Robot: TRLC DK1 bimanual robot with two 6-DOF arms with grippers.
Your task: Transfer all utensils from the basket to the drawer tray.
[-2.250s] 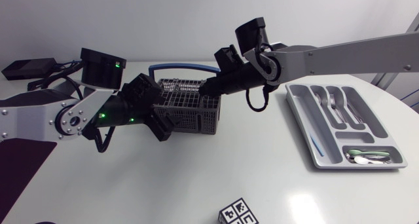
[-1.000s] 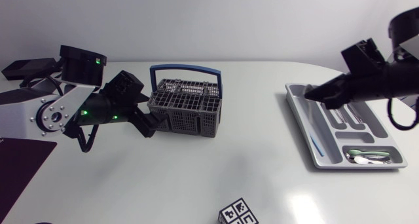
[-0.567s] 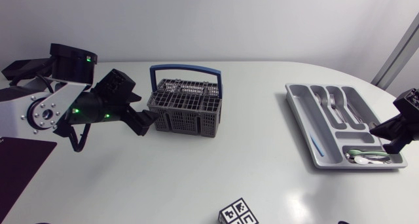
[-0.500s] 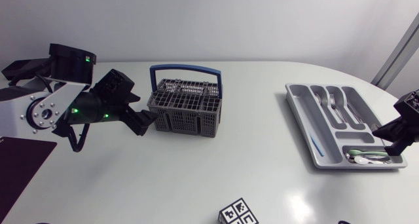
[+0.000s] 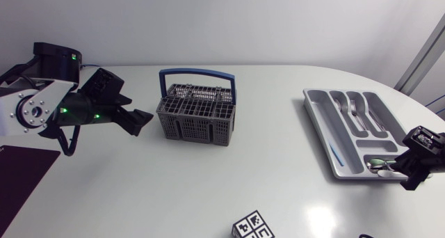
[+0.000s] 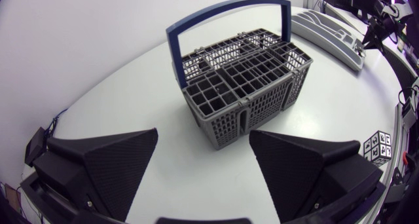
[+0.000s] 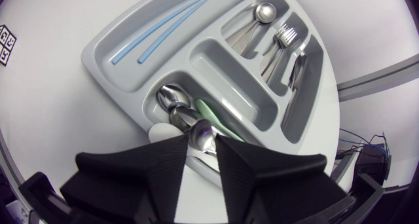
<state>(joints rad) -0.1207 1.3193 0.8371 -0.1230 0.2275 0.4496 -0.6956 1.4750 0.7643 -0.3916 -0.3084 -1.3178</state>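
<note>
White table [image 5: 229,189]: grey basket [image 5: 197,113] stands at centre, contents hidden behind its grid; left gripper [image 5: 141,120] gapes wide just before it, holding nothing. Spoons [image 7: 171,101] and forks [image 7: 281,37] lie in the drawer tray [image 5: 318,130], close together in its compartments; right gripper [image 7: 203,137] hovers over its end compartment, grip impossible to make out.

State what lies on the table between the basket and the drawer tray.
Nothing: in the head view the table between the basket and the drawer tray is bare.
</note>
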